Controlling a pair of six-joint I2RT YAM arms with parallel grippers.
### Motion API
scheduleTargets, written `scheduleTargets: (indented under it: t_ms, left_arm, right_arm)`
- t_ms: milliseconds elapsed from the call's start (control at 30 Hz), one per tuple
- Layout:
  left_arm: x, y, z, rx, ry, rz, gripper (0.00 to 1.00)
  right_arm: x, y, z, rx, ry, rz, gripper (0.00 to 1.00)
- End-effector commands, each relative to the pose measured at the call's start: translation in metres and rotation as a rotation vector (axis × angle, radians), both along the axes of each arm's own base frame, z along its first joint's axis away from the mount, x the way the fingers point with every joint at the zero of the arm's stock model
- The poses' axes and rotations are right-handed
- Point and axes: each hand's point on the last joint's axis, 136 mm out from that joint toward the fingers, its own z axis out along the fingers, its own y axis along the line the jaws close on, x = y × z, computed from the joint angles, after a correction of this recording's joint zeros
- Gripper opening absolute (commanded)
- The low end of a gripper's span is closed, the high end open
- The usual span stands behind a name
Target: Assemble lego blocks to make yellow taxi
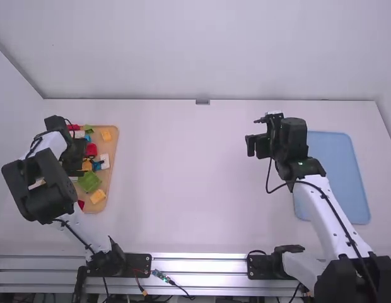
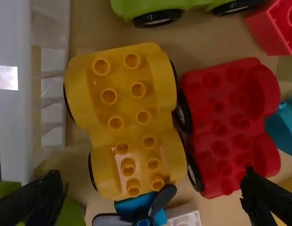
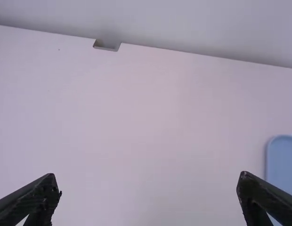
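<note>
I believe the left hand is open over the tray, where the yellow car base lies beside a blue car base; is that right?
No: the left wrist view shows a red car base, not a blue one, beside the yellow car base.

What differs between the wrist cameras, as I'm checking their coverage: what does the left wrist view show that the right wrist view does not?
Left wrist view: a yellow car base, a red car base, part of a green one and a dark propeller, on a tan board.

Right wrist view: the white table, the wall behind it and part of a blue tray.

Both: two black fingers, spread apart, of the left gripper and right gripper respectively.
</note>
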Motion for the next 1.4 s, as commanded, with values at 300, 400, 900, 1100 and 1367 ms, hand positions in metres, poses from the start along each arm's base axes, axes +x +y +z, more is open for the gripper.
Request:
scheduleTargets:
  t_ms: [300,400,900,1100,1367]
  left_arm:
    - [-0.014,-0.007,-0.012,-0.02,0.047,0.005,0.8]
    - [-0.018,-0.008,-0.013,-0.021,0.068,0.003,0.79]
    - [-0.029,-0.002,-0.026,0.03,0.091,0.023,0.67]
    - [-0.03,-0.004,-0.038,0.037,0.069,0.018,0.77]
    - [-0.031,-0.006,-0.044,0.033,0.059,0.019,0.79]
  right_arm:
    - [0.007,0.001,0.014,0.006,-0.028,0.001,0.99]
    - [0.006,0.001,0.014,0.007,-0.028,0.001,0.99]
    - [0.006,0.002,0.014,0.009,-0.027,0.004,0.99]
    - [0.006,0.002,0.014,0.008,-0.028,0.004,0.99]
    - [0.006,0.001,0.014,0.007,-0.028,0.001,0.99]
